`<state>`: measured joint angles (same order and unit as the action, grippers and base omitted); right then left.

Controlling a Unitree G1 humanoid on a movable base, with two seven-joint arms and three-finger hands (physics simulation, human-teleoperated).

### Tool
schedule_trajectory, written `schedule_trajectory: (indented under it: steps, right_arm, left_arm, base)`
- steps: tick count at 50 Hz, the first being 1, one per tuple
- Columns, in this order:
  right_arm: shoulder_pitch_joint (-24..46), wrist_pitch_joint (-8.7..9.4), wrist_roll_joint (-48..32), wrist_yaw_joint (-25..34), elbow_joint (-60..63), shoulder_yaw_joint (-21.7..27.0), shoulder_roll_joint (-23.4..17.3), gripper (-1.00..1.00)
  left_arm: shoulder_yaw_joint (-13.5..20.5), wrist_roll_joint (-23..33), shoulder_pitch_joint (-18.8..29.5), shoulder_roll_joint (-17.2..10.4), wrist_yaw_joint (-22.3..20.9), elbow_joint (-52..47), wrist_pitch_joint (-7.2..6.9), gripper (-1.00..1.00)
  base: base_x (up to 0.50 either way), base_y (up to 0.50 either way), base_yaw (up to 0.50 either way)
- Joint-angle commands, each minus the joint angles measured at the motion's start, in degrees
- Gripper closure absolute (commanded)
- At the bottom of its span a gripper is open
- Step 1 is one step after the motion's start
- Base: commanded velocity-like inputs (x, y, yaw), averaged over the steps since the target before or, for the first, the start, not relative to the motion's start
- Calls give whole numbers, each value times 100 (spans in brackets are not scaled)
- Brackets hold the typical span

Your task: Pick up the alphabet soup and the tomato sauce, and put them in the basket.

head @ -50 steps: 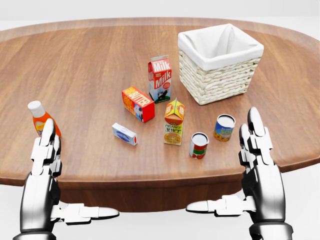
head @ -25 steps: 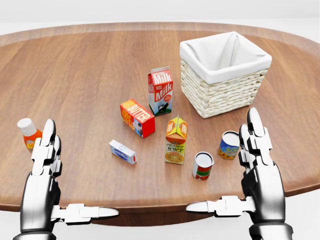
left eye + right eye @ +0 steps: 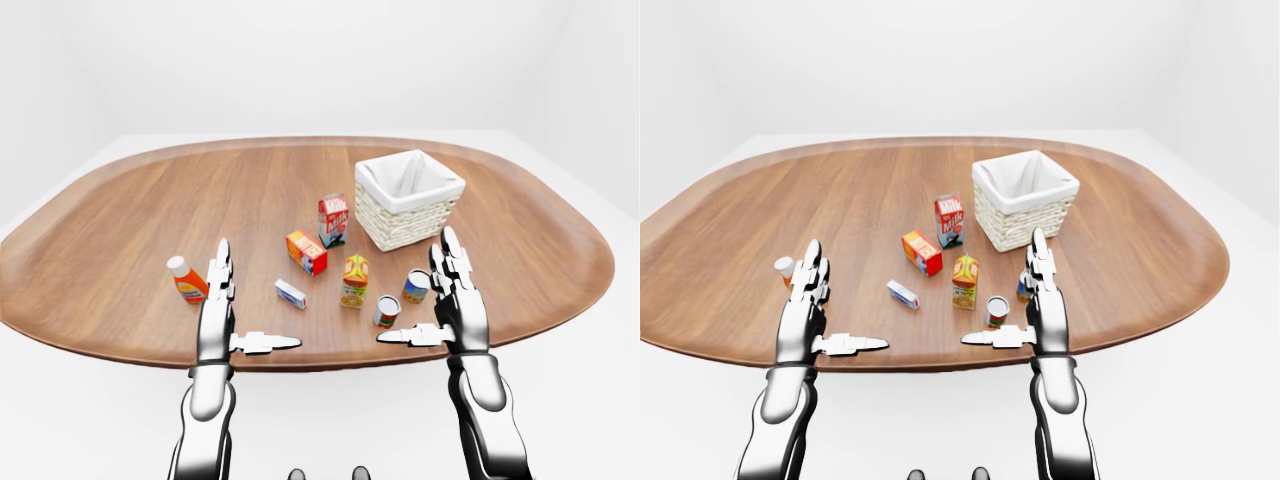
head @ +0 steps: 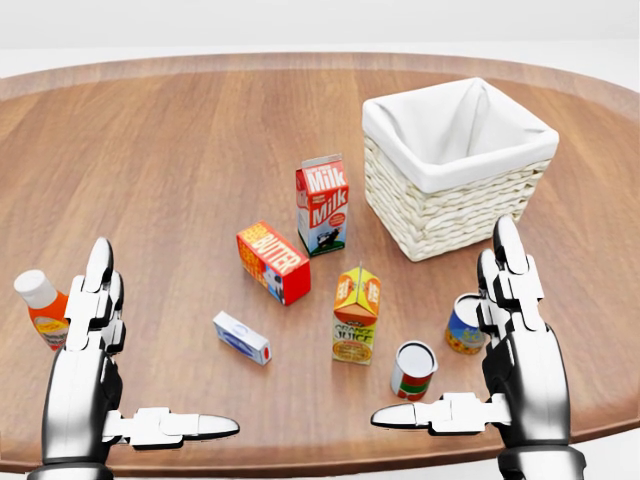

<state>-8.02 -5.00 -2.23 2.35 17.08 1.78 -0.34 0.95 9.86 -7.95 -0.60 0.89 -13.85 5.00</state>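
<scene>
Wooden desk [image 4: 180, 150] carries the basket [image 4: 455, 175] and both cans. Both hands' fingers [image 4: 510, 260] spread wide, holding nothing.

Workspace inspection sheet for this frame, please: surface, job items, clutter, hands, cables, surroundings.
Surface: oval wooden table.
Job's things: red-labelled can and blue-and-yellow can upright, below the white-lined wicker basket in the head view; basket empty.
Clutter: milk carton, butter box, orange juice carton, small white box, orange bottle.
Hands: left hand and right hand open, holding nothing.
Cables: nothing seen.
Surroundings: plain white room.
</scene>
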Motion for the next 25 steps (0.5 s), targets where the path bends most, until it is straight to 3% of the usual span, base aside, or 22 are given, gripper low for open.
schedule_trajectory:
  steps: [1, 25]
  right_arm:
    - [3, 0, -1, 5, -28, 3, 0, -100]
    - [3, 0, -16, 6, -25, -11, 1, -100]
  left_arm:
    - [1, 2, 0, -1, -1, 3, 0, -100]
    - [1, -23, 9, -4, -24, 25, 0, -100]
  base:
    - [20, 0, 0]
    - [20, 0, 0]
